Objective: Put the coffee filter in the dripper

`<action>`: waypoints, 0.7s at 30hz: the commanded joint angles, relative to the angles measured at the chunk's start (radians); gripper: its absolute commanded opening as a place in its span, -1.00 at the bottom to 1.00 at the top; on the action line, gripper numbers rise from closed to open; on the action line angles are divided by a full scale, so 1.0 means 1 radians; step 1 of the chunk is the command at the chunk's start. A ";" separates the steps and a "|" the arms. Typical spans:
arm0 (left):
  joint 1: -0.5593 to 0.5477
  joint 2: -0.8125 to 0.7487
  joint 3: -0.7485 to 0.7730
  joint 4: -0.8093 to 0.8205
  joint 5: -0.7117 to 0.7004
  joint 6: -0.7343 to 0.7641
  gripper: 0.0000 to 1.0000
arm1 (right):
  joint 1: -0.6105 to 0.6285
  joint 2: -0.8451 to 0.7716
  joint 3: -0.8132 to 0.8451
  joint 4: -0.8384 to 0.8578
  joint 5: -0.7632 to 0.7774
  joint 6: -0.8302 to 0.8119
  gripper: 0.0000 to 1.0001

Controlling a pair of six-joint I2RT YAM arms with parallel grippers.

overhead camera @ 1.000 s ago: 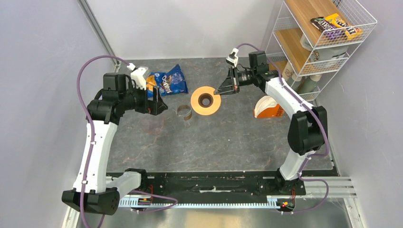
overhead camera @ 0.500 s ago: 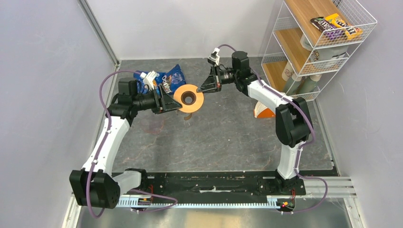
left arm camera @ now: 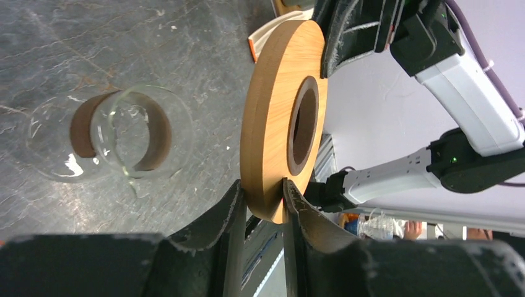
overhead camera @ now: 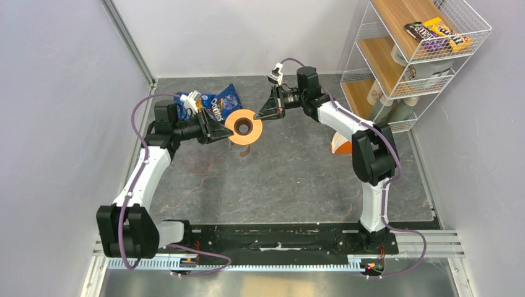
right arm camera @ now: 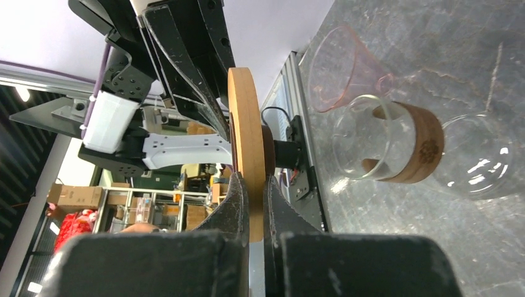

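Shifted slightly left and farther since half a second ago, the flat round orange-tan dripper [overhead camera: 243,127] with a dark hollow centre is held up off the grey table [overhead camera: 297,179], over a clear glass carafe with a brown wooden collar [overhead camera: 242,149]. Left gripper [overhead camera: 224,131] clamps its left rim, right gripper [overhead camera: 261,114] clamps its right rim. Blue chip bag [overhead camera: 224,102] lies far left.
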 commanded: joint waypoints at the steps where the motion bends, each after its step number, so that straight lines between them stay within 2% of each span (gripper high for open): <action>1: 0.019 0.049 0.000 0.024 0.005 0.004 -0.44 | 0.006 0.052 0.076 -0.062 0.027 -0.068 -1.00; 6: 0.022 0.093 -0.002 0.026 -0.018 0.023 -0.44 | 0.013 0.115 0.109 -0.084 0.038 -0.086 -1.00; 9: 0.028 0.124 -0.003 0.016 -0.014 0.031 -0.51 | 0.019 0.143 0.137 -0.107 0.048 -0.108 -0.99; 15: 0.033 0.189 0.025 -0.054 -0.004 0.078 -0.54 | 0.035 0.166 0.162 -0.243 0.089 -0.185 -0.92; 21: 0.064 0.218 0.044 -0.087 -0.005 0.101 -0.48 | 0.041 0.182 0.173 -0.341 0.122 -0.254 -0.89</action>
